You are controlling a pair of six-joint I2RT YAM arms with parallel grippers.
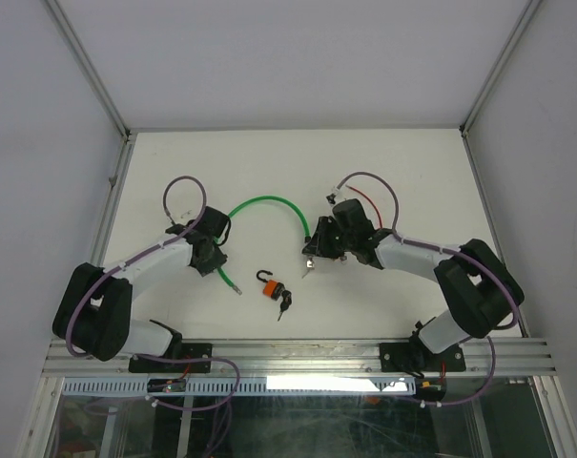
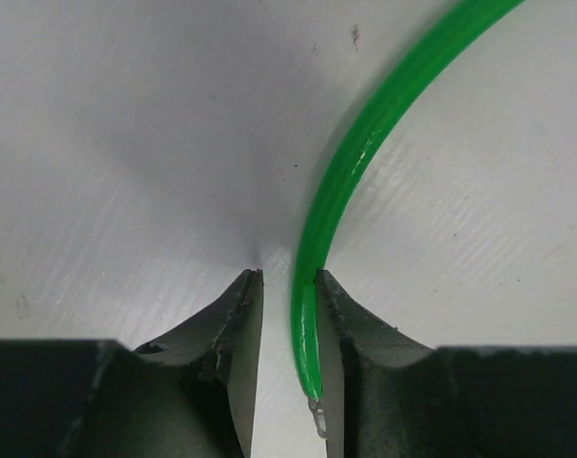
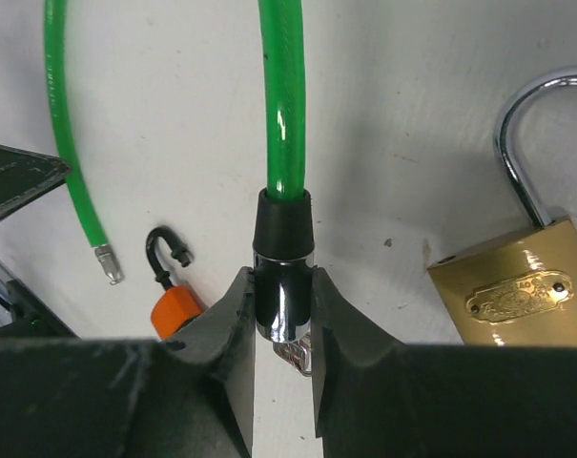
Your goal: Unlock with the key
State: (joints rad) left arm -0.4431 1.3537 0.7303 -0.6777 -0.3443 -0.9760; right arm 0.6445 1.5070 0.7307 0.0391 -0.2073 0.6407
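Green plastic-coated cable (image 1: 269, 200) lies on the white table (image 1: 412, 172) as an arch, both ends turned toward the near edge.

Right end: chrome lock barrel with black collar (image 3: 283, 229). The right gripper (image 3: 283, 272) pinches the lock barrel across its chrome part, one finger on each side. The barrel's long axis runs straight up the right wrist view, cable end pointing away from the wrist. Something metal shows just under the barrel; cannot tell whether it is a key.

Left end: bare metal tip (image 2: 317, 415), out of the barrel, so the cable reads as already undone. The left gripper (image 2: 286, 277) straddles it, fingers slightly spread, with the cable against one finger and a gap to the other.

Small orange padlock with black shackle (image 1: 272, 289) sits between the arms, dark keys (image 1: 285, 305) just beside it. Brass padlock (image 3: 517, 286) lies close to the barrel.

Handling, judged:
- Cable is light, springy and slick-skinned, and likely to slide in the fingers.
- Barrel is rigid and smooth; it is best held across the chrome, as it is now.
- Keys are thin and flat, awkward to lift off the table.
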